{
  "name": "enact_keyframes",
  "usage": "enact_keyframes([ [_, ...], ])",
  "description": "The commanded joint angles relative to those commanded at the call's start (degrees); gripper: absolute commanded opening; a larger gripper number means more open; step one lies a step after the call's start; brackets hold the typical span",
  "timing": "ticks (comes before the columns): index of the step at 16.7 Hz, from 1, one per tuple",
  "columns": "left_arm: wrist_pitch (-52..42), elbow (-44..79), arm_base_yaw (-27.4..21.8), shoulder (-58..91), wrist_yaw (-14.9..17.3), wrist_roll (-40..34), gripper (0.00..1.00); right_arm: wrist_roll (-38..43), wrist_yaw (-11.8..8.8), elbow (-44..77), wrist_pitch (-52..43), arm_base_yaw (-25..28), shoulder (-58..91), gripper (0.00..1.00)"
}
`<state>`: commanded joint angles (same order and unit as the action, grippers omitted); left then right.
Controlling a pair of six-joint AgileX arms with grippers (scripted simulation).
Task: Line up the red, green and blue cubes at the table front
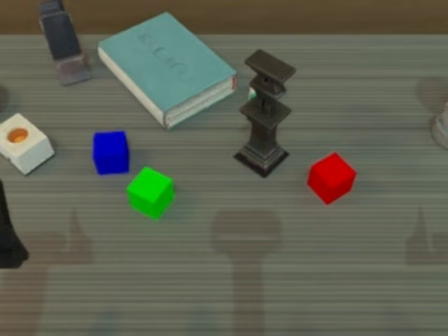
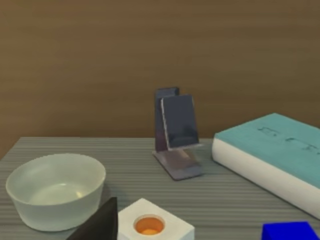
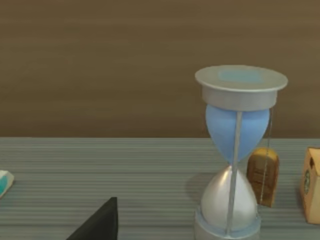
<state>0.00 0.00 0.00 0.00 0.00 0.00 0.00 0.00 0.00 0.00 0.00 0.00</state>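
Nearest the front of the tabletop (image 1: pixel 210 294) there is only bare striped surface and the arms' shadows; no cube sits there yet, so the line-up looks unstarted. Next back, the green cube (image 1: pixel 150 191) lies left of centre, with the blue cube (image 1: pixel 110 152) just beside it toward the back-left, apart but close. The red cube (image 1: pixel 331 178) is well apart on the right. By my judgement the left arm is nearer to green and blue, the right arm nearer to red. Of the left arm only a dark part shows at the top view's left edge; the right arm is out of the top view. Whether either gripper is released or clenched I cannot tell.

Behind the cubes: a white block (image 1: pixel 24 143) with an orange dimple at left, a dark pedestal (image 1: pixel 264 115) in the middle, a teal book (image 1: pixel 166 67), and a phone stand (image 1: pixel 63 42) at the back. The wrist views add a bowl (image 2: pixel 55 190) and an hourglass (image 3: pixel 235 155).
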Motion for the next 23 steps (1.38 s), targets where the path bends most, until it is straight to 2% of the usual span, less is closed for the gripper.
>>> enact_keyframes([
  [5, 0.0, 0.0, 0.0, 0.0, 0.0, 0.0, 1.0, -0.4, -0.2, 3.5, -2.4, 1.1, 3.5, 1.0],
  [9, 0.0, 0.0, 0.0, 0.0, 0.0, 0.0, 1.0, -1.6, -0.2, 16.4, -10.5, 4.0, 16.8, 1.0],
  [23, 0.0, 0.0, 0.0, 0.0, 0.0, 0.0, 1.0, -8.0, -0.1, 84.5, -55.7, 18.6, 104.8, 1.0],
])
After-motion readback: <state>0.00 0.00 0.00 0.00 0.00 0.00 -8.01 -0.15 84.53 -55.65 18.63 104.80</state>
